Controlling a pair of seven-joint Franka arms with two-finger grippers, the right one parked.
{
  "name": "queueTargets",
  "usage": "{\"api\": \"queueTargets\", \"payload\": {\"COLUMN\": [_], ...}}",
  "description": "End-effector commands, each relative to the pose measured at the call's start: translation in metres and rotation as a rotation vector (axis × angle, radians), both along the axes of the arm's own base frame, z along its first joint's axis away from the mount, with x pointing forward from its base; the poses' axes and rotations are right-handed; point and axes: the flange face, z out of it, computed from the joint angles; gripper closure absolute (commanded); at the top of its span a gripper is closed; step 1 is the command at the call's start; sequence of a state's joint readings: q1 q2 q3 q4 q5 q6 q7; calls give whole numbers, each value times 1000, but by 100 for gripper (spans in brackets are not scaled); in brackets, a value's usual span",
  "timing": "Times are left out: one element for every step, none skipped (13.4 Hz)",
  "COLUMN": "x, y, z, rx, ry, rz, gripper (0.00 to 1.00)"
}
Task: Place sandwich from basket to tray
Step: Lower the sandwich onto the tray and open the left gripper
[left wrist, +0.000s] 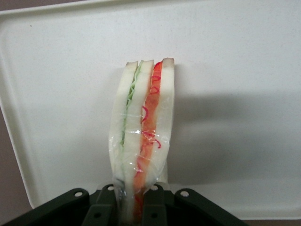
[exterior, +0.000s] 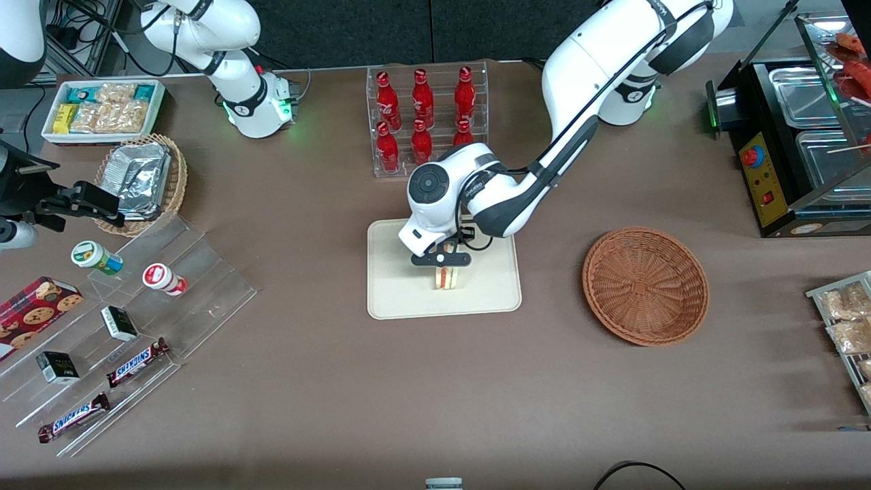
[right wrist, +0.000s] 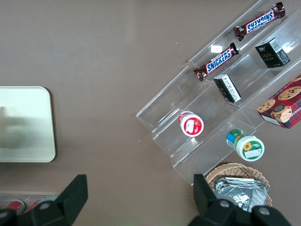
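The sandwich (exterior: 446,277) (left wrist: 143,136), a wrapped wedge of pale bread with green and red-orange layers, is over the middle of the cream-white tray (exterior: 395,299) (left wrist: 235,56). My gripper (exterior: 441,260) (left wrist: 132,207) is directly above it, shut on the sandwich, whose narrow end is pinched between the black fingers (left wrist: 99,213). I cannot tell whether the sandwich touches the tray. The round reddish-brown wicker basket (exterior: 645,284) lies empty beside the tray, toward the working arm's end of the table.
An acrylic rack of red bottles (exterior: 425,116) stands just past the tray, farther from the front camera. Clear stepped shelves with snacks (exterior: 129,327) and a foil-lined basket (exterior: 143,180) lie toward the parked arm's end. A black food warmer (exterior: 796,143) stands at the working arm's end.
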State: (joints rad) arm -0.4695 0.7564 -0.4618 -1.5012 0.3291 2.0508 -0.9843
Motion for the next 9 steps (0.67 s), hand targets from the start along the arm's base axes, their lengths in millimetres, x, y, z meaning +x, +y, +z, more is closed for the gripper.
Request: {"api": "queueTargets", "payload": {"x": [4,5,5,7,8,8,8,9,9], "y": [-5,-4,-4,-4,-4,-4,-4,-3,-2], "z": [-7,-12,-12,-12,-12,-12,-12,-11,-11], "rx": [23,35,35,30,29,29,30,29,30], "ry": [-24,-29,-30,-30,-31,-32,-30,-32,-30], "rz": [12,20,25,30,31,27,29,34,36], "gripper": [100,100,75,22,0,0,0,0,0]}}
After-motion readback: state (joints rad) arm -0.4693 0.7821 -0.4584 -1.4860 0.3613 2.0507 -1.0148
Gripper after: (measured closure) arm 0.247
